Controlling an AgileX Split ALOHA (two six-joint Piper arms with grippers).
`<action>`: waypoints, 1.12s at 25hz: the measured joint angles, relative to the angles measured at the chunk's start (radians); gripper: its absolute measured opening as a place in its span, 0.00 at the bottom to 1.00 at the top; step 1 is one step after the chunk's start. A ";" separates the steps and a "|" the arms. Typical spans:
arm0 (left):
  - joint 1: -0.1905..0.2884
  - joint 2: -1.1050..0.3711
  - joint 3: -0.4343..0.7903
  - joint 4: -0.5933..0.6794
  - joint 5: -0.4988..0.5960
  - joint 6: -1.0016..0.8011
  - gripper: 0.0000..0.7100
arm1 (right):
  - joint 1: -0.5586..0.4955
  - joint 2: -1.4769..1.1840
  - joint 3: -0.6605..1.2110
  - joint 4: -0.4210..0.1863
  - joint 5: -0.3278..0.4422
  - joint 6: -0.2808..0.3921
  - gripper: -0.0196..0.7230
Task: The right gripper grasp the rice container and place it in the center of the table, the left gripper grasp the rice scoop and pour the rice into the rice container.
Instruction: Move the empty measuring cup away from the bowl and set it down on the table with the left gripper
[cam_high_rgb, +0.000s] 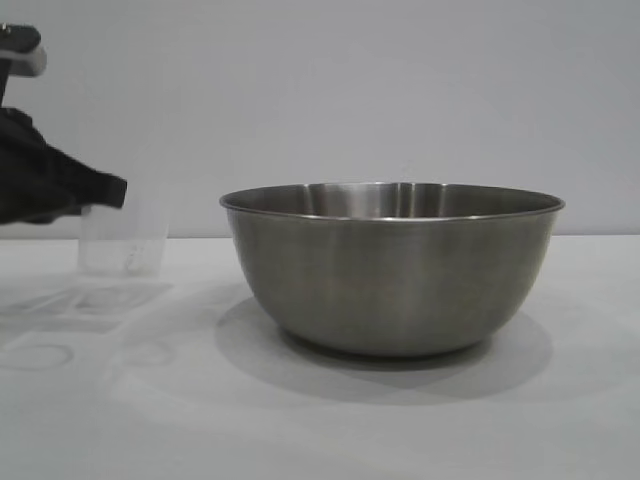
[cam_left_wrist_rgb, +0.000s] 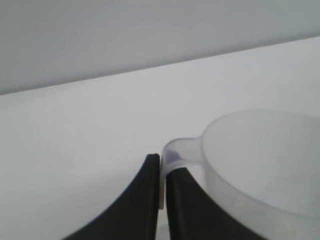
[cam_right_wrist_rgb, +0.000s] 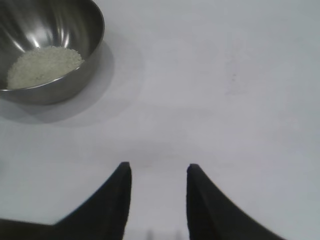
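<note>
Pinching rice scoop (cam_left_wrist_rgb: 260, 165) handle, left hand (cam_left_wrist_rgb: 162, 200) (closed)

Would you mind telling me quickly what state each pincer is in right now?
Left pincer: closed on the handle of the plastic cup.
Right pincer: open, holding nothing, above the table.

rice scoop (cam_left_wrist_rgb: 260, 165) — cut off — edge

even soft overhead light; diffuse shadow beside rice container (cam_high_rgb: 392, 268); glare streaks inside; wrist views blurred.
</note>
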 joint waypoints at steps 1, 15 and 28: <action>0.000 0.009 0.000 0.000 0.000 0.000 0.00 | 0.000 0.000 0.000 0.000 0.000 0.000 0.38; 0.000 0.019 0.055 0.024 -0.002 -0.029 0.28 | 0.000 0.000 0.000 0.000 0.000 0.000 0.38; 0.078 -0.114 0.132 -0.049 -0.002 -0.048 0.28 | 0.000 0.000 0.000 0.000 0.000 0.000 0.38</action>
